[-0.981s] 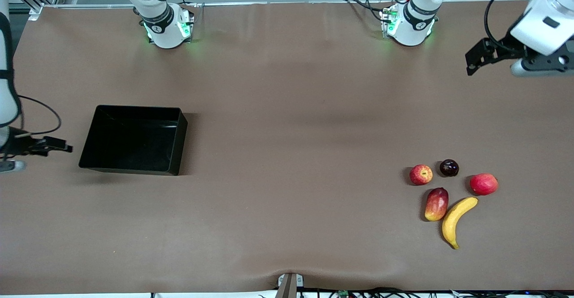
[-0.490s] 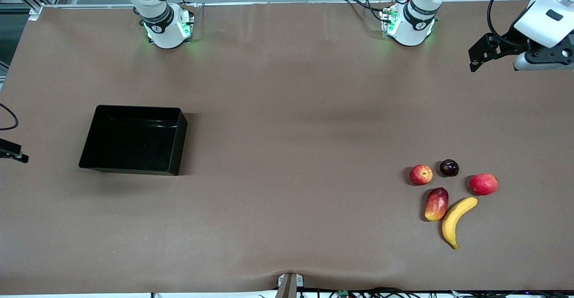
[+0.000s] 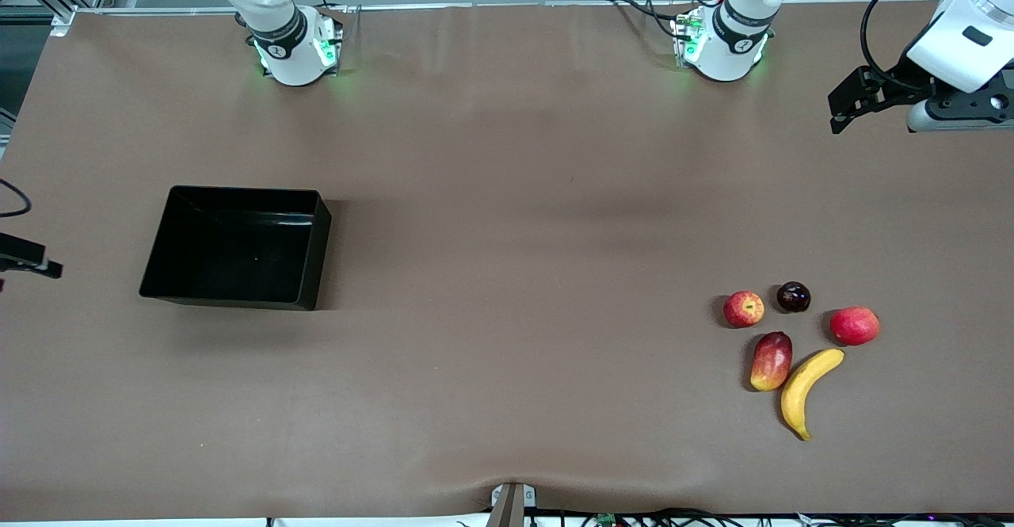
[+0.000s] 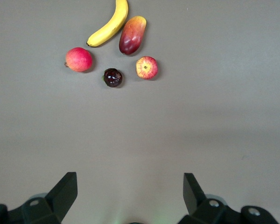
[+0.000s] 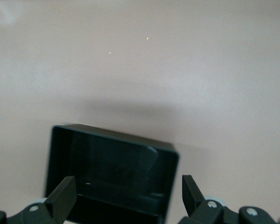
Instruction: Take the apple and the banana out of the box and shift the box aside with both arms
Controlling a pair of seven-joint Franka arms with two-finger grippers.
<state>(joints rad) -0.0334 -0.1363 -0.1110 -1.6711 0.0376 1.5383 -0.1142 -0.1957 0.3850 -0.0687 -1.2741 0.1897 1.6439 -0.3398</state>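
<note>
Lying nearest the front camera: banana (image 3: 806, 391), mango (image 3: 771, 360) touching beside it. Farther: red fruit (image 3: 854, 326), apple (image 3: 743, 308), plum (image 3: 793, 296). Box (image 3: 238, 246) sits toward the right arm's end. Right gripper (image 5: 126, 198) over surface (image 3: 507, 194) beside box, fingers wide. Left gripper (image 4: 129, 193), fingers wide, holding nothing.

A brown desk (image 3: 507, 194) holds a black box (image 3: 236, 246) toward the right arm's end; toward the left arm's end lie a banana (image 3: 806, 391), apple (image 3: 743, 309), mango (image 3: 771, 361), plum (image 3: 793, 296) and red fruit (image 3: 854, 326).
</note>
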